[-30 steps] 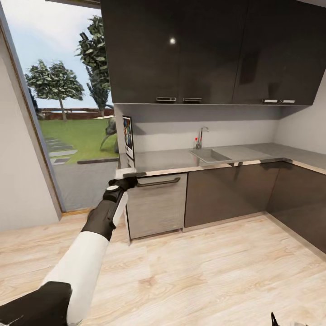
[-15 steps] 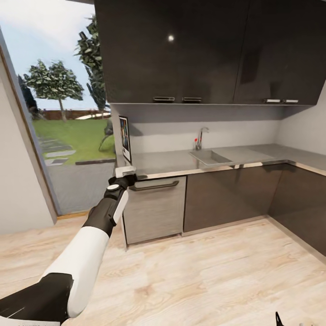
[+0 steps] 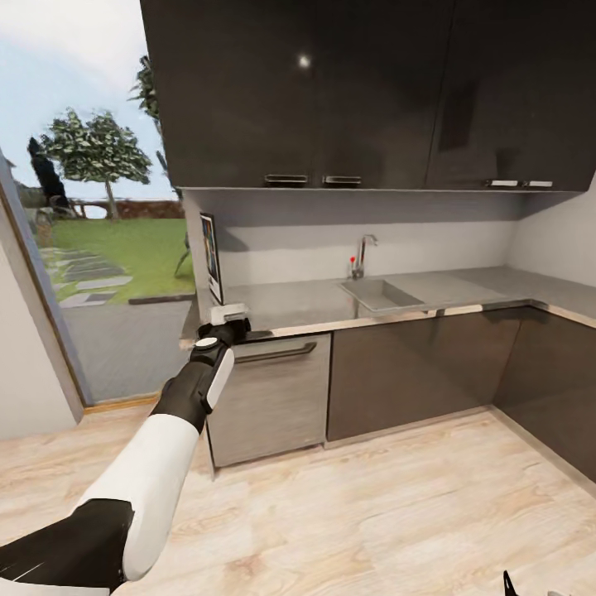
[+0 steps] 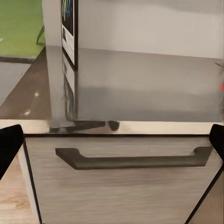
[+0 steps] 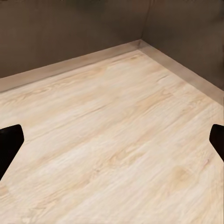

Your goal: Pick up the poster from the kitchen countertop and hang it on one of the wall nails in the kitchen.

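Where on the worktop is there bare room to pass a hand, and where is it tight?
The kitchen countertop lies bare between the poster and the sink, and again right of the sink toward the corner. It is tight at the left end, where the poster stands upright.

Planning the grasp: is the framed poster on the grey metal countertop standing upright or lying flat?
Upright: the black-framed poster stands on its bottom edge at the grey metal countertop's window end, seen nearly edge-on.

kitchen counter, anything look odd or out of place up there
One thing: the poster stands upright on edge at the far left end of the kitchen countertop, an odd spot for framed wall art. The left gripper reaches toward it. Nothing looks spilled or damaged.
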{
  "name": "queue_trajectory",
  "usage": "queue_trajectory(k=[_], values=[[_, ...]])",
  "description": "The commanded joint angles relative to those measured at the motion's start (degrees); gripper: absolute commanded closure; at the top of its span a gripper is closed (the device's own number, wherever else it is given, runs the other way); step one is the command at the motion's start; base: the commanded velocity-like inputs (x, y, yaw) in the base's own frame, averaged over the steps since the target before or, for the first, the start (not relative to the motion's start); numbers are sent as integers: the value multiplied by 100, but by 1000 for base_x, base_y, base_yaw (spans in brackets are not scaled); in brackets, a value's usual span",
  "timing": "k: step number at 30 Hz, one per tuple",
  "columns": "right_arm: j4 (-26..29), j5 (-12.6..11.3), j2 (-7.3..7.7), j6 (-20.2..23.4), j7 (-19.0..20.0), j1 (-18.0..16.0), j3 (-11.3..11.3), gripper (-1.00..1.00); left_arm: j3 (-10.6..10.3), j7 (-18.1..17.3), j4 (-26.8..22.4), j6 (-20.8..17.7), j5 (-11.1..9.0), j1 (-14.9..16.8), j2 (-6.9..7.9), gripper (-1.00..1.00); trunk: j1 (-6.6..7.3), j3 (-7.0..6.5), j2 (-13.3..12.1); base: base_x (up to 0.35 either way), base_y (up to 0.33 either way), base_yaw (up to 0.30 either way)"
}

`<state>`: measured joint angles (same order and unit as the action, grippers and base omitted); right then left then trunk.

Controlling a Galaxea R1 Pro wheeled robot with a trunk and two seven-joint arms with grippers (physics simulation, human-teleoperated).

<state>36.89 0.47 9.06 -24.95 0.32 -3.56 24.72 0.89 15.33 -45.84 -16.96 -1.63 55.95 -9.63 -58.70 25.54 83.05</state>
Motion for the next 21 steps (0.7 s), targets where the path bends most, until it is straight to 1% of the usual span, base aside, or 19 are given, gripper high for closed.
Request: queue_trajectory(k=[1, 9, 12, 14, 15, 19, 21], values=[[-6, 5, 0, -19, 3, -5, 7, -100, 9, 14, -7, -27, -17, 4, -4, -100, -3, 7, 3, 314, -176, 0], [-13, 5, -1, -19, -4, -5, 7, -100, 13, 18, -25, -34, -9, 4, -4, -100, -3, 7, 3, 314, -171, 0], [-15, 10, -7, -19, -5, -5, 7, -100, 27, 27, -66, -35, -5, 4, 28, -100, -3, 7, 3, 278, -38, 0], [-15, 9, -7, -19, -5, -5, 7, -100, 30, 29, -80, -36, -3, 4, 44, -100, -3, 7, 3, 137, 62, 0], [-16, 12, -8, -19, -5, -5, 3, -100, 33, 31, -88, -36, 0, 4, 67, -100, -3, 7, 3, 119, 241, 0], [-18, 13, -9, -19, -5, -5, -1, -100, 33, 36, -89, -36, 3, 4, 73, -100, -3, 6, 3, 142, 228, 11], [-8, 14, -13, -19, -5, -5, -6, -100, 34, 38, -87, -36, 4, 4, 74, -100, -3, 4, 3, 80, 99, 143]])
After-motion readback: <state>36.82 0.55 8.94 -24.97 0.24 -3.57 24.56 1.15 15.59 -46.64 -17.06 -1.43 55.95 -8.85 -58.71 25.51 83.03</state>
